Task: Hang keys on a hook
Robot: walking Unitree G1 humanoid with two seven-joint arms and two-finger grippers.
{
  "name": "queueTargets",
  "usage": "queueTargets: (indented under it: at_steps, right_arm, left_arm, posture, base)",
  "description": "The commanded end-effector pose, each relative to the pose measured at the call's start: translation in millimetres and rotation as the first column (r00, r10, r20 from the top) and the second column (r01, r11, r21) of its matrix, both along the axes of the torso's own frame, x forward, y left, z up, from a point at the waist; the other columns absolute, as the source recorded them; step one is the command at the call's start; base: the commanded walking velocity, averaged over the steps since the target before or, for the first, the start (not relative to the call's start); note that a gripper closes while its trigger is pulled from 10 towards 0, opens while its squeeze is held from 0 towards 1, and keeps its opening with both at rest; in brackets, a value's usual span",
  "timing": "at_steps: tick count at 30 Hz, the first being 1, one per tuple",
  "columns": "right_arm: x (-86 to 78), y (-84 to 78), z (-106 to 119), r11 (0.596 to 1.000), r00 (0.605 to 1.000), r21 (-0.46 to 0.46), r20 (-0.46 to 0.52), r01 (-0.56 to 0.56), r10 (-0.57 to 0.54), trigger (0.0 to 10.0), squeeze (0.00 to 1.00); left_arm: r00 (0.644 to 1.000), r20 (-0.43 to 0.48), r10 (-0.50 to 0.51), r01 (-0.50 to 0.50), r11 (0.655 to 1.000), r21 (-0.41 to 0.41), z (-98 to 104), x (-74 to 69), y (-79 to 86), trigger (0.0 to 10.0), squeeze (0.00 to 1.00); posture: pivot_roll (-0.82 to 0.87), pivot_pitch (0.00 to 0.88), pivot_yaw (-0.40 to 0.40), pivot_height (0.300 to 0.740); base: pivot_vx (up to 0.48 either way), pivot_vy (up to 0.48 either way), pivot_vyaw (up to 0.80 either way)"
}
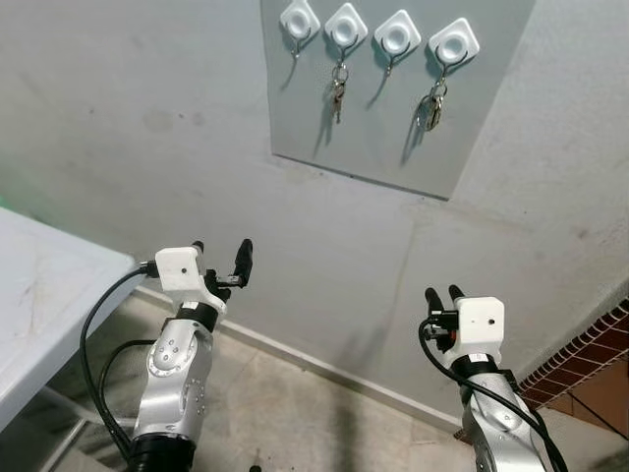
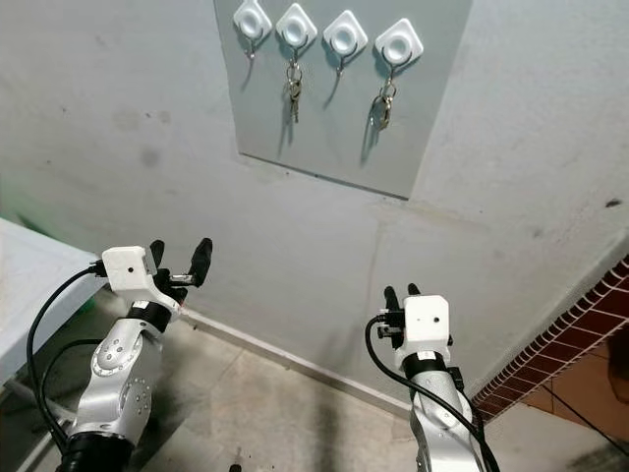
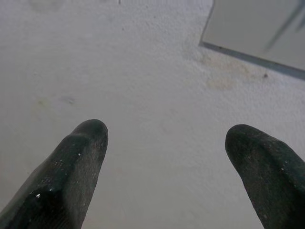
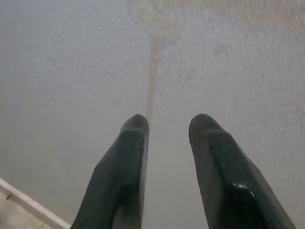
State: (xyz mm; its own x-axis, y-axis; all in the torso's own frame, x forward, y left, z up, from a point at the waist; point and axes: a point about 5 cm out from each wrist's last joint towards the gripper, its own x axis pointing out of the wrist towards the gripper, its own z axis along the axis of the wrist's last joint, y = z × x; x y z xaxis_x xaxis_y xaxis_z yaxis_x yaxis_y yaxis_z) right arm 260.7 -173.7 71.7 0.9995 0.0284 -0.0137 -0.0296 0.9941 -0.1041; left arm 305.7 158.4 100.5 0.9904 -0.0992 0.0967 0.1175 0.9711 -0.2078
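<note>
A grey board (image 1: 393, 147) on the wall carries a row of white diamond-shaped hooks. One bunch of keys (image 1: 338, 96) hangs from the second hook (image 1: 345, 27), and another bunch (image 1: 431, 108) from the far-right hook (image 1: 453, 41). The first hook (image 1: 299, 20) and the third hook (image 1: 397, 34) are bare. My left gripper (image 1: 221, 248) is open wide, well below the board and to its left, holding nothing. My right gripper (image 1: 442, 292) is below the board's right end, its fingers a narrow gap apart and empty. Both face the plain wall.
A white table (image 1: 39, 295) juts in at the left, beside my left arm. A red brick wall (image 1: 590, 364) starts at the lower right. A pale skirting strip (image 1: 314, 364) runs along the foot of the grey wall above the tiled floor.
</note>
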Motion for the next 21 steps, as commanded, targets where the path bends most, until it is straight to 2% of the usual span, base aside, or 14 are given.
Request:
queueTargets:
  at_steps: [1, 21]
  right_arm:
    - [2.5, 1.0, -0.4, 1.0, 1.0, 0.001, -0.009, -0.015, 0.015, 10.0, 0.0]
    - [2.9, 1.7, -1.9, 1.0, 0.999, 0.002, -0.017, -0.029, 0.029, 10.0, 0.0]
  left_arm:
    - [1.0, 0.017, -0.007, 0.007, 1.0, 0.013, 2.8, 1.4, 1.1, 10.0, 0.0]
    - [1.0, 0.014, -0.011, 0.011, 1.0, 0.013, 1.3, 1.4, 1.4, 10.0, 0.0]
  posture:
    - [-0.07, 0.0, 0.009, 0.732]
    - [-0.07, 0.0, 0.004, 0.732]
  base:
    - [0.0, 0.0, 0.8]
    - [0.0, 0.0, 0.8]
